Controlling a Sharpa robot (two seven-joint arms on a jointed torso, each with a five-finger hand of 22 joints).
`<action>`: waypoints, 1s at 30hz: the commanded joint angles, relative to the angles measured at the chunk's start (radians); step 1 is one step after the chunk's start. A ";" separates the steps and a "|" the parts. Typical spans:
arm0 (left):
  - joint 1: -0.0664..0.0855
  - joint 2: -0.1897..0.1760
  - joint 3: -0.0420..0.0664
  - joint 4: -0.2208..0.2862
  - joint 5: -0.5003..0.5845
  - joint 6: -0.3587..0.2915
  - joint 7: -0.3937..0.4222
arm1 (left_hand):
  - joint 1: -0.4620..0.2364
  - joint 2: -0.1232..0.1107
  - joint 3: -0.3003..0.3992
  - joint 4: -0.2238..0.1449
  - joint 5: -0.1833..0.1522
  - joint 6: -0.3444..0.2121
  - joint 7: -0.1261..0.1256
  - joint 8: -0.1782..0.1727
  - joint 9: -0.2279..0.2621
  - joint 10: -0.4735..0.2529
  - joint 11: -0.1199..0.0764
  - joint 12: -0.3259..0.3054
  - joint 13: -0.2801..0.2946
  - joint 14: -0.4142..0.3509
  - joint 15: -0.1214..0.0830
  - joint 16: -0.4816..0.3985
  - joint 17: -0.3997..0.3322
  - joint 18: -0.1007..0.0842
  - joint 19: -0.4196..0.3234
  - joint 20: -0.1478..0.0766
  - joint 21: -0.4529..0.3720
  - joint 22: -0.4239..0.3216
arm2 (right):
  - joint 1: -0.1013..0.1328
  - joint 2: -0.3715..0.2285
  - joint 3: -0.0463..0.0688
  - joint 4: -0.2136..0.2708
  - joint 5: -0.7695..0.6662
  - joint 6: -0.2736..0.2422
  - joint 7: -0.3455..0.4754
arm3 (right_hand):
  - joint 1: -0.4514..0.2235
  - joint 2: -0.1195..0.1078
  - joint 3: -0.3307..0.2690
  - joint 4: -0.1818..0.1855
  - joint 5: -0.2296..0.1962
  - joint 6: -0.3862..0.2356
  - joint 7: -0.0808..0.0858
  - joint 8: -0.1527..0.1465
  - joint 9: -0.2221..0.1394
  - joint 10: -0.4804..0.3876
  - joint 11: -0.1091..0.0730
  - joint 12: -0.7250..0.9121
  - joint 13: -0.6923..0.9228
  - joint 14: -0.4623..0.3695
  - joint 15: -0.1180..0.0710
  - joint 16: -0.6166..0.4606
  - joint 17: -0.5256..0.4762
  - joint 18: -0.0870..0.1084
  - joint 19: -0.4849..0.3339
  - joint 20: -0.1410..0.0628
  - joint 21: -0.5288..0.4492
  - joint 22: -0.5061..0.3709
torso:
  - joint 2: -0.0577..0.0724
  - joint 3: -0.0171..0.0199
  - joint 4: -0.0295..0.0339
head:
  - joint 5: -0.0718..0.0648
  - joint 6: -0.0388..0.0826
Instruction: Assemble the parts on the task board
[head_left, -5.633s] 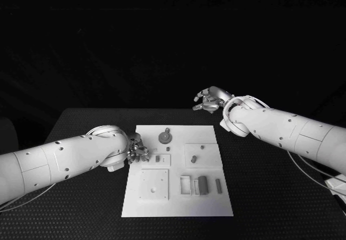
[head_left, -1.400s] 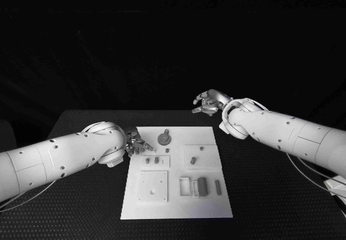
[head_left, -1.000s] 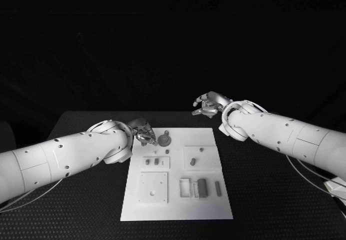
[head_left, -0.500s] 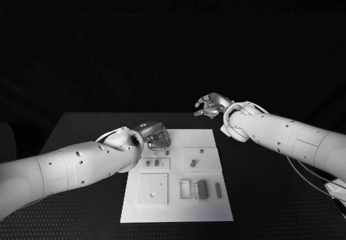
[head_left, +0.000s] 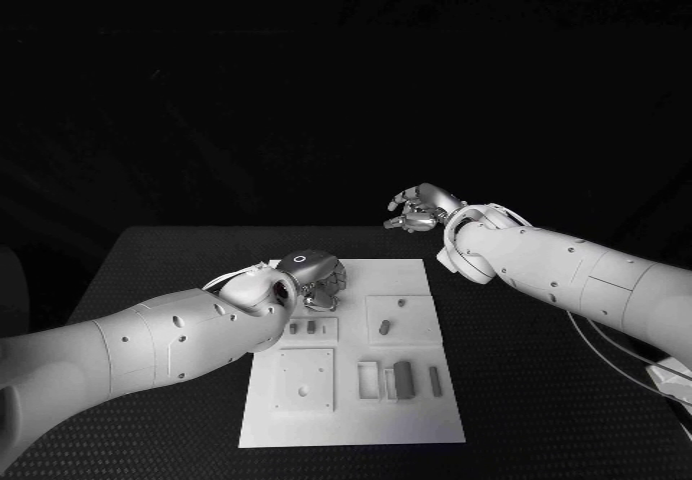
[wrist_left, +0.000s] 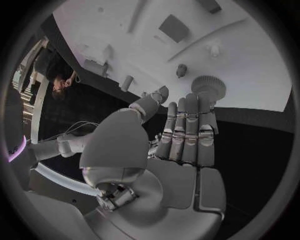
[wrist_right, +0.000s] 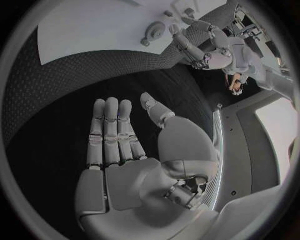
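Observation:
The white task board (head_left: 418, 420) lies mid-table. My left hand (head_left: 315, 283) hovers over its far left corner, above the round gear. In the left wrist view the fingers (wrist_left: 187, 125) reach out straight, holding nothing, their tips close to the gear (wrist_left: 203, 86); I cannot tell whether they touch it. Two small pegs (head_left: 304, 325) stand in a plate just nearer, another peg (head_left: 385, 326) to their right. My right hand (head_left: 418, 212) hangs beyond the board's far edge, fingers extended and empty (wrist_right: 122, 145). From there the gear (wrist_right: 152, 31) and my left hand (wrist_right: 200, 40) are seen on the board (wrist_right: 94, 25).
A square plate (head_left: 307, 378) with a hole sits at the board's near left. Beside it lie an open frame (head_left: 369, 378), a dark bar (head_left: 404, 378) and a thin bar (head_left: 436, 378). Black tabletop (head_left: 548, 380) surrounds the board.
My left hand has swung from the board's left edge, farther away and to the right, to sit over the gear. My right hand has barely moved.

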 joint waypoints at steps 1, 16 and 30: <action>-0.006 0.006 0.000 -0.009 -0.046 0.011 0.017 | 0.011 0.006 0.000 -0.001 0.002 0.009 -0.005 -0.001 -0.002 0.008 0.000 -0.009 -0.003 0.007 -0.001 -0.006 0.002 0.009 0.003 0.001 -0.001 0.002 | 0.000 0.001 0.001 0.000 0.067 -0.013 0.037 | -0.004 0.001 0.011 0.001 -0.002 0.035 0.052 -0.005 0.002 -0.156 0.076 -0.106 -0.087 -0.057 0.047 -0.110 -0.052 -0.026 -0.076 0.021 -0.060 -0.025 | 0.001 0.0001 -0.0010 | -0.001 -0.001; -0.024 0.024 0.000 -0.038 -0.083 0.046 -0.024 | 0.003 0.004 -0.006 0.003 0.002 0.017 -0.008 -0.001 -0.010 0.016 0.001 -0.023 -0.010 0.020 -0.005 -0.006 0.015 0.007 0.011 -0.005 0.002 0.015 | 0.000 0.001 0.001 0.003 0.102 0.002 0.049 | 0.008 0.010 -0.016 0.000 0.001 0.004 0.064 -0.012 -0.008 -0.133 0.118 -0.304 -0.299 -0.148 0.142 -0.350 -0.142 -0.083 -0.277 0.071 -0.208 -0.067 | 0.001 0.0012 0.0016 | -0.006 -0.009; -0.028 0.028 0.000 -0.059 -0.087 0.069 -0.032 | 0.008 0.010 0.000 0.005 0.009 0.022 -0.003 -0.002 -0.016 0.016 0.002 -0.038 -0.018 0.031 -0.007 -0.003 0.028 0.008 0.019 -0.008 0.006 0.027 | 0.000 0.003 0.001 0.006 0.111 0.005 0.050 | 0.008 0.014 -0.024 0.001 0.001 0.001 0.066 -0.009 -0.012 -0.116 0.125 -0.346 -0.359 -0.154 0.156 -0.405 -0.159 -0.091 -0.303 0.078 -0.234 -0.063 | 0.000 0.0010 0.0021 | -0.003 -0.015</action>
